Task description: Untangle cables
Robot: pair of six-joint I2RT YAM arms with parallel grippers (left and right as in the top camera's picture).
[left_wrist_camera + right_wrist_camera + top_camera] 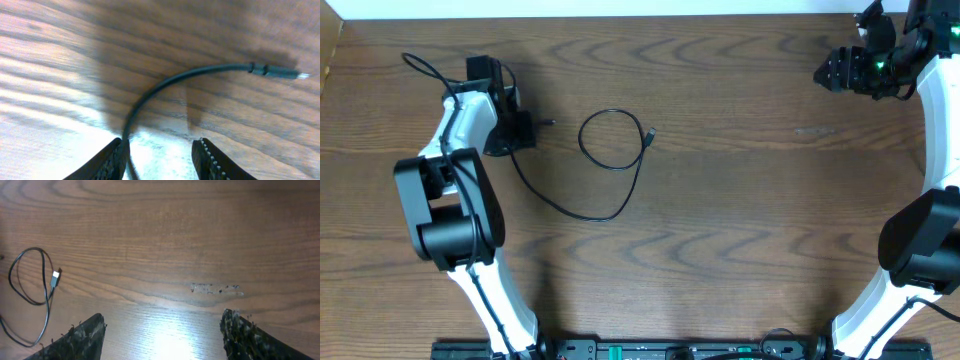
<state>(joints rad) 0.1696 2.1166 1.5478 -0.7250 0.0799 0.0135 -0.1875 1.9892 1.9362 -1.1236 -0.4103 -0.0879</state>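
Left gripper (525, 130) is spread open right over one plug end of the black cable (582, 140). The rest trails toward mid-table and curls into a loop. Right gripper (832, 70) is open too but sits well away, so left's nearer.

Left arm (470, 125) bent, extended far-left; left gripper (523, 130) low, fingers (114, 161) parted. Right arm (932, 130) extended to far-right corner; right gripper (838, 70) high, fingers (80, 339) wide apart.

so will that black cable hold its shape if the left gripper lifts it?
Probably floppy: the black cable lies in loose curves and a loop, so it'd likely sag. Thin, so likely light; its plug end may swing.
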